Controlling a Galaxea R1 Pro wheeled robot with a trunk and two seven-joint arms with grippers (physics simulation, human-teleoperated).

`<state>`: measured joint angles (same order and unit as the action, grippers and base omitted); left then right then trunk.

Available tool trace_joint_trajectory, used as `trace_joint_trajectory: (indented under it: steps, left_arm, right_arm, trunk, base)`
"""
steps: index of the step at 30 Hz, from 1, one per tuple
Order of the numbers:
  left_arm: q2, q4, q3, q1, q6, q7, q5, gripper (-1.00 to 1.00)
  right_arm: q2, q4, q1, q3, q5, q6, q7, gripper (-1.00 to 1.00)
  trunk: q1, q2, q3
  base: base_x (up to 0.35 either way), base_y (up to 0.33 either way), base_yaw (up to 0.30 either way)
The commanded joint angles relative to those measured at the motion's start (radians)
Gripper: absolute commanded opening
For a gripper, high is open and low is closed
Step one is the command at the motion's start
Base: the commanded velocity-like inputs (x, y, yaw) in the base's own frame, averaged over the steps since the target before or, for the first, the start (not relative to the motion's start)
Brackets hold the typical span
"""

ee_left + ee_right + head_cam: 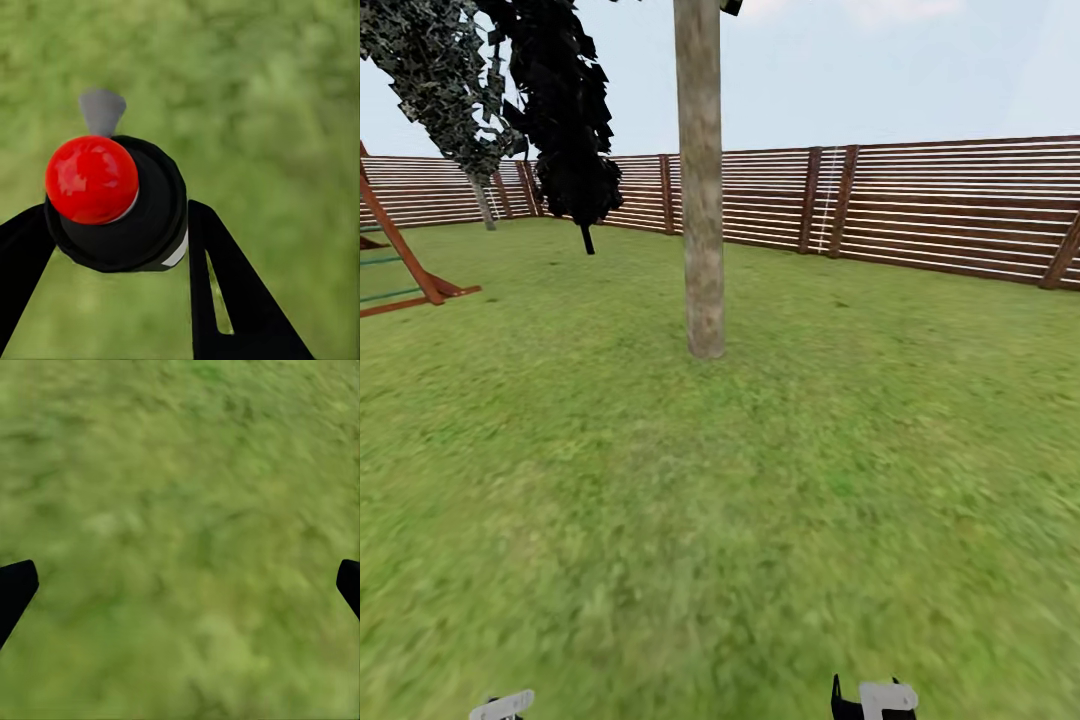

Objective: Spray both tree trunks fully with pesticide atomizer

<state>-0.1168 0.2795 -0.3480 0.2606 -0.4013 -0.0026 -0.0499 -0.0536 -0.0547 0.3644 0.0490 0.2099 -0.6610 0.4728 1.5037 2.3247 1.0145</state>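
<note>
In the left wrist view the pesticide atomizer (142, 217), a black body with a glossy red cap (91, 178) and a grey nozzle (101, 111), sits between my left gripper's (116, 244) black fingers (225, 292), which are shut on it above the grass. My right gripper (180, 585) is open over bare lawn, with nothing between its fingertips (15, 589). An upright, pale grey-brown tree trunk (700, 190) stands straight ahead on the lawn (760, 480). A second tree with a blocky green canopy (445, 80) and a thin leaning trunk (483, 205) stands far back left.
A reddish-brown slat fence (920, 205) closes the garden behind the trees. A near-black conifer (565, 110) hangs left of the near trunk. A red wooden play frame (405, 262) stands at the left edge. Open grass lies between me and the near trunk.
</note>
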Motion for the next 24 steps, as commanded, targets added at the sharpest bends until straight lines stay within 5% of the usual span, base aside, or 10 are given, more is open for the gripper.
trace_joint_trajectory:
  steps: [1, 24]
  left_arm:
    - [0.000, -0.001, -0.004, 0.000, -0.004, 0.000, -0.005, -1.00]
    - [0.003, 0.007, -0.006, 0.002, -0.004, 0.000, -0.002, -1.00]
  right_arm:
    - [0.000, 0.001, 0.001, 0.005, 0.006, 0.001, 0.010, 1.00]
    - [0.000, 0.001, 0.001, 0.003, 0.005, 0.001, 0.012, 1.00]
  trunk:
    - [0.000, 0.000, 0.001]
    - [0.000, 0.000, 0.001]
  base:
    - [0.339, 0.000, 0.000]
    - [0.339, 0.000, 0.000]
